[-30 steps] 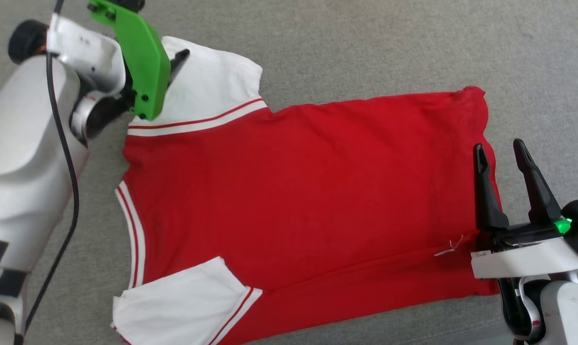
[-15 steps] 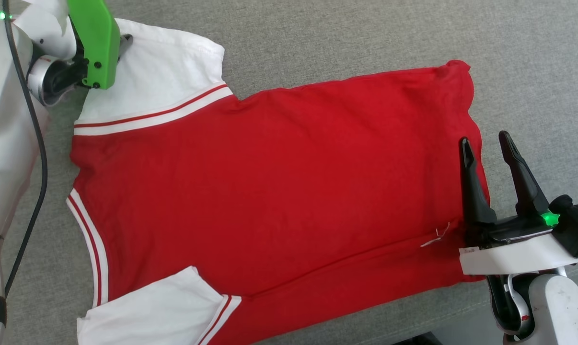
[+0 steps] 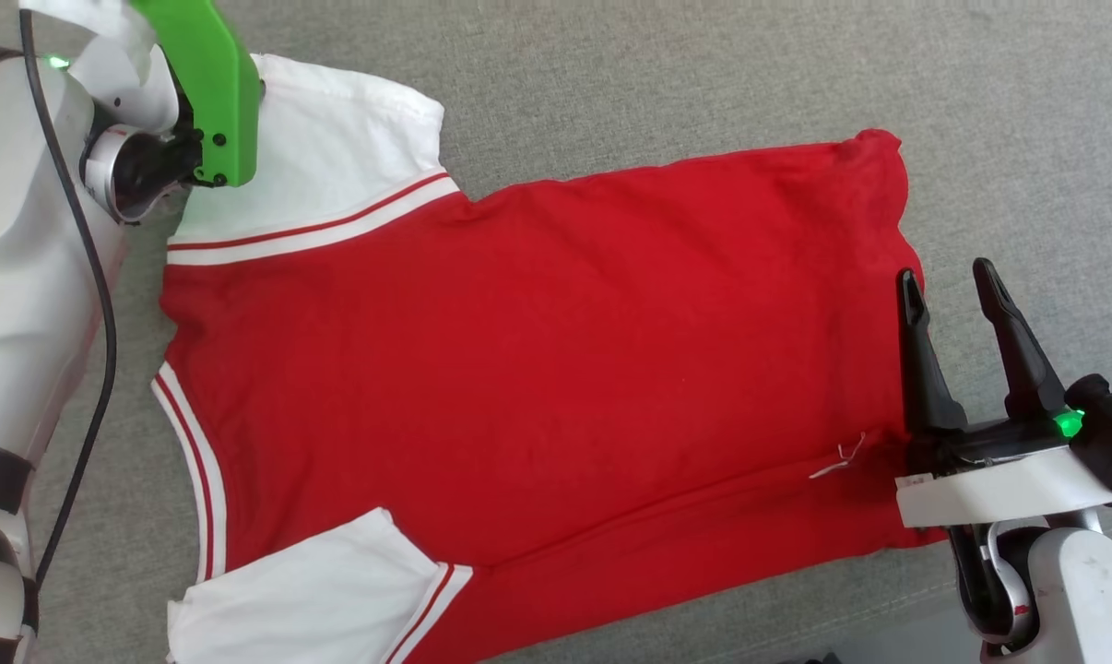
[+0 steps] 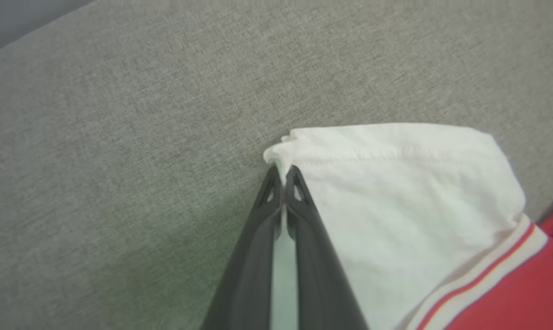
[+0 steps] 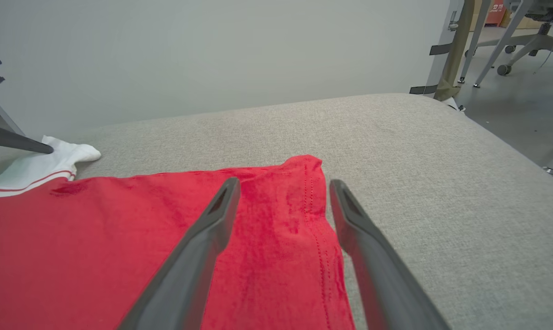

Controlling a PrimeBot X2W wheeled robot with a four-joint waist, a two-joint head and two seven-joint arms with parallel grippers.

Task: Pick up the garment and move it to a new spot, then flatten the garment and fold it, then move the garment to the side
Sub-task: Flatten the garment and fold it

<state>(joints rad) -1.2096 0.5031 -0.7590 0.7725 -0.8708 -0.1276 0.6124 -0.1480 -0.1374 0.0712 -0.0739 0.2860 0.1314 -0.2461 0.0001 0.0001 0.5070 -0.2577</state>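
The garment (image 3: 538, 369) lies spread flat on the grey cushion, red back up, with its white sleeves at the left and its hem at the right. In the left wrist view my left gripper (image 4: 283, 172) is shut on the outer corner of the far white sleeve (image 4: 395, 183), and cloth bunches at its tips. In the head view a green wrist cover (image 3: 210, 83) hides those fingers. My right gripper (image 3: 948, 281) stands open just above the hem edge (image 5: 304, 206). One finger is over the red cloth and the other over the cushion, with nothing gripped between them.
The grey upholstered surface (image 3: 611, 83) stretches beyond the garment at the top and right. Its front edge runs near the lower right (image 3: 888, 636). A black cable (image 3: 95, 304) hangs along my left arm. A pale wall and chair legs (image 5: 510, 46) stand behind.
My left gripper has shut on the sleeve corner. The head camera shifted, so the whole picture moved. The right gripper stays open over the hem.
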